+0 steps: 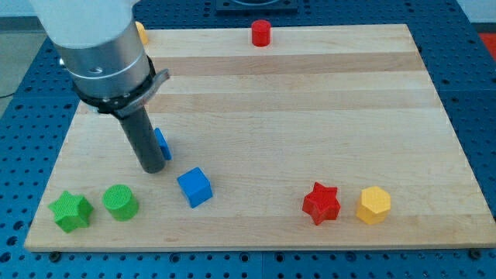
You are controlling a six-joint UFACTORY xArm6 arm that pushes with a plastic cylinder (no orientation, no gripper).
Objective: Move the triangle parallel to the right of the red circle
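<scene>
Task status: not complete, as far as you can judge. The blue triangle [162,143] lies well apart from the red circle [261,33], which sits at the view's top edge of the worktop [310,116].
Work remaining: you must drive the triangle up the view and across to the view's right until it rests level with the circle on its right side.
Tool state: your tool is a plain rod with no jaws, so it neither spreads nor pinches. My tip [153,168] stands on the board, touching or just beside the triangle's left side; you cannot tell which.
Triangle appearance: small, blue, mostly hidden behind the rod; only its right edge shows, so its shape is hard to confirm.
Nearest neighbour: a blue cube [194,187], near, toward the view's lower right.
</scene>
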